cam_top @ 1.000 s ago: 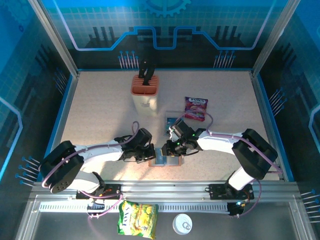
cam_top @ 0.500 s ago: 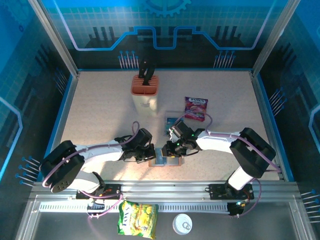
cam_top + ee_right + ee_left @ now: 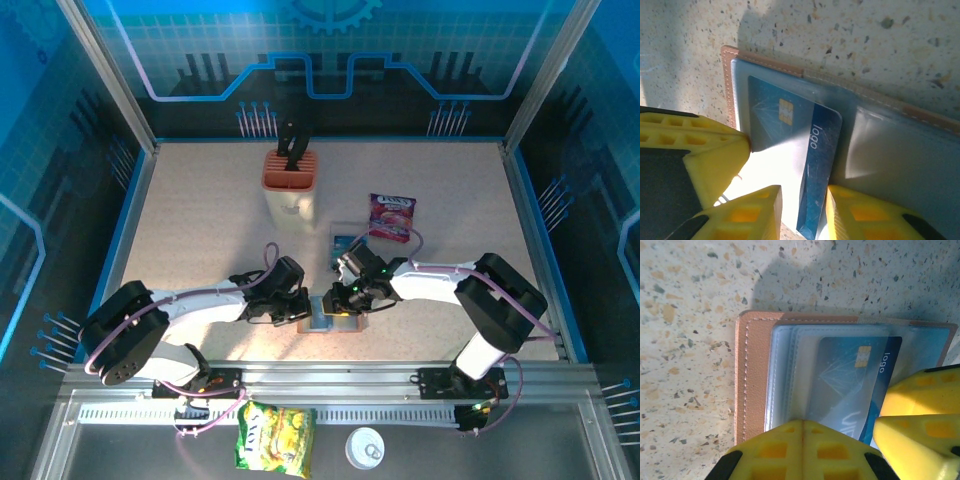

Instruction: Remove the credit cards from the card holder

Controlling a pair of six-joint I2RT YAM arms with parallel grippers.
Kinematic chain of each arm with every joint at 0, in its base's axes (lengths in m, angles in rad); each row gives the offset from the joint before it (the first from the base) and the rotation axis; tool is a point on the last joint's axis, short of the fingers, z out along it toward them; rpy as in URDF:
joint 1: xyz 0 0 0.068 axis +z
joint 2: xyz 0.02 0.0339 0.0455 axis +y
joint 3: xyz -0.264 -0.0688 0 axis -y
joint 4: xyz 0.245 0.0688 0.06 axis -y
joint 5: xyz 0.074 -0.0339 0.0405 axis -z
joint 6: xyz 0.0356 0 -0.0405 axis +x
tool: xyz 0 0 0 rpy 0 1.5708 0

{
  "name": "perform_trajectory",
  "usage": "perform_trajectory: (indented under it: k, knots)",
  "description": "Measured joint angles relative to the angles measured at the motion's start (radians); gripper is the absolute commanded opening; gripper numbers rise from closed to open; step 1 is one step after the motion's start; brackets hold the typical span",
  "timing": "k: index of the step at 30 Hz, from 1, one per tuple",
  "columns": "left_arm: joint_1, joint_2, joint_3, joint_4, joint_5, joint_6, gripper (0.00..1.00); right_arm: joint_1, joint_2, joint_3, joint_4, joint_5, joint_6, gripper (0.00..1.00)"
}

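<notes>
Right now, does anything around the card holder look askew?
Yes: the blue card sits crooked, half pulled out of the open card holder, with its free end between the fingers of the right hand.

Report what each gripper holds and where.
The right gripper straddles the credit card's exposed corner; a firm pinch cannot be told. The left gripper, shut over the card holder's edge, holds nothing.

Two white arms [image 3: 200,303] with black joints — lilac cables [image 3: 440,267] looped alongside, yellow waffle-patterned fingers [image 3: 805,450]
</notes>
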Motion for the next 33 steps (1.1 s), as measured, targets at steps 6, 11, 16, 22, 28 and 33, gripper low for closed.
perform_trajectory:
  k: [6,11,16,22,28,33]
  knots:
    - [0.000,0.000,0.000,0.000,0.000,0.000,0.02,-0.006,0.000,-0.034,0.066,-0.032,0.034,0.23]
    - [0.000,0.000,0.000,0.000,0.000,0.000,0.02,-0.017,-0.001,-0.061,0.101,-0.051,0.054,0.21]
    - [0.000,0.007,0.008,-0.011,0.000,0.002,0.02,-0.024,-0.005,-0.068,0.119,-0.060,0.061,0.18]
    - [0.000,0.013,0.019,-0.026,-0.002,0.004,0.02,-0.030,-0.021,-0.086,0.138,-0.068,0.066,0.16]
    - [0.000,0.016,0.023,-0.031,-0.003,0.004,0.02,-0.034,-0.028,-0.100,0.154,-0.073,0.073,0.11]
    - [0.000,0.019,0.027,-0.037,-0.004,0.004,0.02,-0.041,-0.041,-0.106,0.161,-0.080,0.076,0.10]
